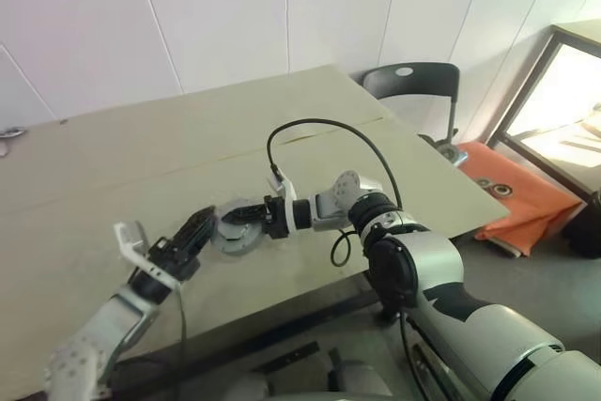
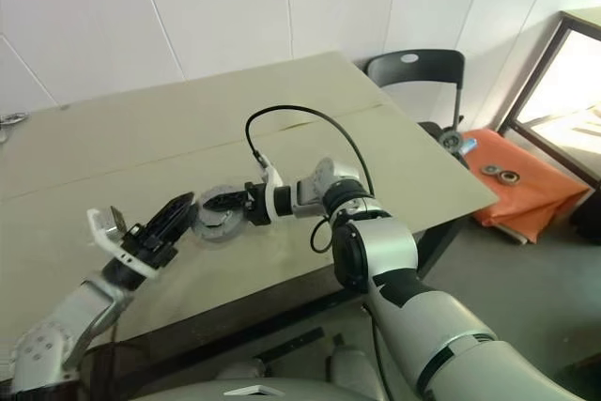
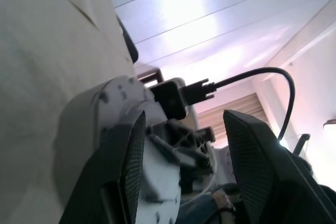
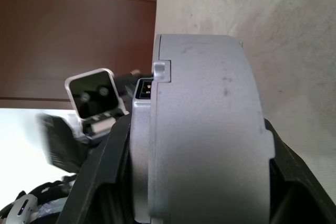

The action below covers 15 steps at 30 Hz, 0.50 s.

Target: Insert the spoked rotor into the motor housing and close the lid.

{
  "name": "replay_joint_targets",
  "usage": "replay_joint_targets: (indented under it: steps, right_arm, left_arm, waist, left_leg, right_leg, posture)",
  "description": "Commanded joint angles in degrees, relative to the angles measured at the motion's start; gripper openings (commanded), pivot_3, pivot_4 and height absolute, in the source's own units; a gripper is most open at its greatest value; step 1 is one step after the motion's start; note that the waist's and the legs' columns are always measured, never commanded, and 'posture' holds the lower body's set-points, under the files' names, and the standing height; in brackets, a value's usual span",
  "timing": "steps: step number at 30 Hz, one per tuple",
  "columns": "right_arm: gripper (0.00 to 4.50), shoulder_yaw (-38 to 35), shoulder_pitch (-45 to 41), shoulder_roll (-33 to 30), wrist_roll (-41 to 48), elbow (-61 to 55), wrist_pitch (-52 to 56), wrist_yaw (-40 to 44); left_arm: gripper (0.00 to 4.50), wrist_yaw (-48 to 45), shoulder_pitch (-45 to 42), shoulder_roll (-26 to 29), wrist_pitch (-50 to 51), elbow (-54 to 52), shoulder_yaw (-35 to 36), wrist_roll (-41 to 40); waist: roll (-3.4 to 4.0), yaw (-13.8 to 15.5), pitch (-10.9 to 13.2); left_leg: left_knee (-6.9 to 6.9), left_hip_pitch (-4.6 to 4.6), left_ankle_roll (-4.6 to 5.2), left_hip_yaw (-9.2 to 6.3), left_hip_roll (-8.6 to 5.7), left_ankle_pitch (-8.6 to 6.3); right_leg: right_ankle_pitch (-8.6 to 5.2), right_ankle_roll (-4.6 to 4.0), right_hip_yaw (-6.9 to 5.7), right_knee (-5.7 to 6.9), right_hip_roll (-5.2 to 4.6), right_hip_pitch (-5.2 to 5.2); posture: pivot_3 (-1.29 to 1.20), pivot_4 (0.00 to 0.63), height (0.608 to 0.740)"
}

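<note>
1. The right arm reaches across in front of the body, its forearm bent in and its wrist pointing toward the robot's left.
2. The right gripper [image 1: 246,216] is clamped on a round grey part, one black finger on each flat side; the right wrist view shows both fingers pressed against it.
3. The left arm comes up from the lower left, forearm angled toward the centre.
4. The left gripper [image 1: 200,228] points at the right gripper, fingertips just beside the held part, its fingers [image 3: 126,171] spread apart and holding nothing.
</note>
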Motion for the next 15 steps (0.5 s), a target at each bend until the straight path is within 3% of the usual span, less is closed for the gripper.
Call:
replay_joint_targets:
  steps: [1, 7, 15]
  right_arm:
    - [2.32, -2.86, -2.16, 0.64, 2.59, -0.82, -0.81, -0.41]
    - [2.32, -3.13, -2.07, 0.29, 2.84, -0.81, -0.74, -0.94]
    - [2.32, -3.50, -1.86, 0.65, 2.90, -0.58, -1.33, -1.85]
  left_arm:
    - [2.52, -0.25, -1.42, -1.53, 0.30, 0.80, -2.54, 2.71]
    - [2.52, 1.65, 0.42, -1.39, 2.05, -2.42, -2.91, 1.89]
    - [2.52, 5.25, -1.41, -1.42, -5.82, 0.23, 4.78, 5.21]
  waist:
    - [0.00, 0.08, 0.00]
    - [0.00, 0.02, 0.00]
    - [0.00, 0.16, 0.01]
  left_leg:
    - [-0.02, -0.01, 0.00, 0.01, 0.00, 0.00]
    - [-0.02, -0.14, 0.00, 0.02, 0.01, 0.00]
    - [0.02, -0.16, 0.00, 0.00, 0.01, 0.00]
  right_leg:
    - [0.00, 0.00, 0.01, -0.01, -0.01, -0.01]
    - [0.00, 0.00, 0.03, -0.03, -0.01, -0.15]
    - [0.00, 0.00, 0.00, -0.03, 0.01, -0.13]
  posture:
    - [0.00, 0.000, 0.740]
    - [0.00, 0.000, 0.740]
    - [0.00, 0.000, 0.740]
